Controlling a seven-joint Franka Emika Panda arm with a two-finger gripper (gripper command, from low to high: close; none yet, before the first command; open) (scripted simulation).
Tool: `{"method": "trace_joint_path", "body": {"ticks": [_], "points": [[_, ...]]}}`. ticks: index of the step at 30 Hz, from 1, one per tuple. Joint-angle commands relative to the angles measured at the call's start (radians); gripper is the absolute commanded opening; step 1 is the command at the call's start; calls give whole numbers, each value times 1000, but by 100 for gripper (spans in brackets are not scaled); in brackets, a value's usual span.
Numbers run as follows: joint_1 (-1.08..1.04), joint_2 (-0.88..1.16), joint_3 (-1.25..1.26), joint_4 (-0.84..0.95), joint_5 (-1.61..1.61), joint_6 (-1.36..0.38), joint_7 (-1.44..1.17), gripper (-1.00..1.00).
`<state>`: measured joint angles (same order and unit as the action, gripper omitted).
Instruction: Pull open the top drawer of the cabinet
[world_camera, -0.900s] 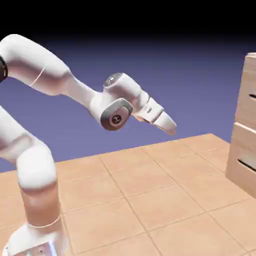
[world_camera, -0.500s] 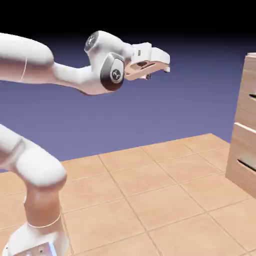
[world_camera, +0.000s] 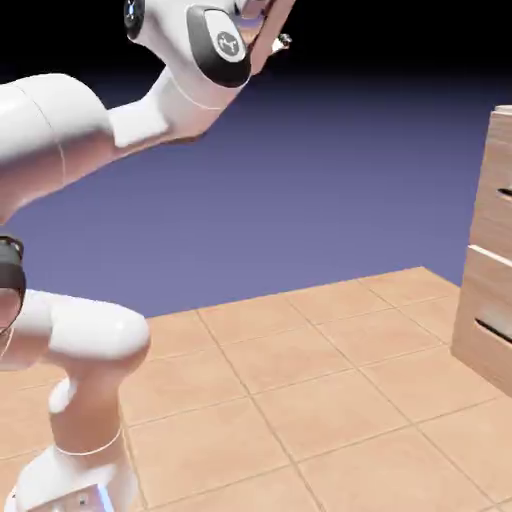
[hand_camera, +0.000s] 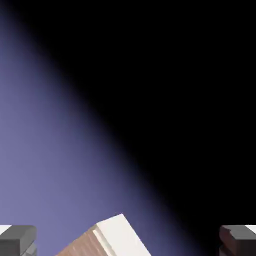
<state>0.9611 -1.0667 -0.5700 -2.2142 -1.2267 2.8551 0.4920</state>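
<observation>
The cabinet of pale wood-grain planks shows only as a strip at the exterior view's right edge. Its top drawer is the uppermost panel, with a bit of dark slot handle at the picture's edge. My arm is raised high at the left, and the hand meets the top edge, which cuts off the fingers, far from the cabinet. In the hand view my gripper is open: the two grey fingertips stand wide apart with nothing held. One corner of the cabinet shows far off between them.
A lower drawer front with its own dark slot sits under the top one. The tiled tan floor stretches between my base and the cabinet. Most of the hand view is dark and blue-violet backdrop.
The arm has swung upward: the hand rose from mid-height to the exterior view's top edge and tilted up. The cabinet has not moved.
</observation>
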Motion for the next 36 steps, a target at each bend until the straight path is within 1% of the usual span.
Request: {"method": "trace_joint_path", "body": {"ticks": [1, 34, 36], "points": [[34, -18, -20, 21, -44, -6, -9, 0], [1144, -599, -687, 718, -1479, -219, -300, 0], [1175, -615, -706, 738, -1519, -225, -308, 0]]}}
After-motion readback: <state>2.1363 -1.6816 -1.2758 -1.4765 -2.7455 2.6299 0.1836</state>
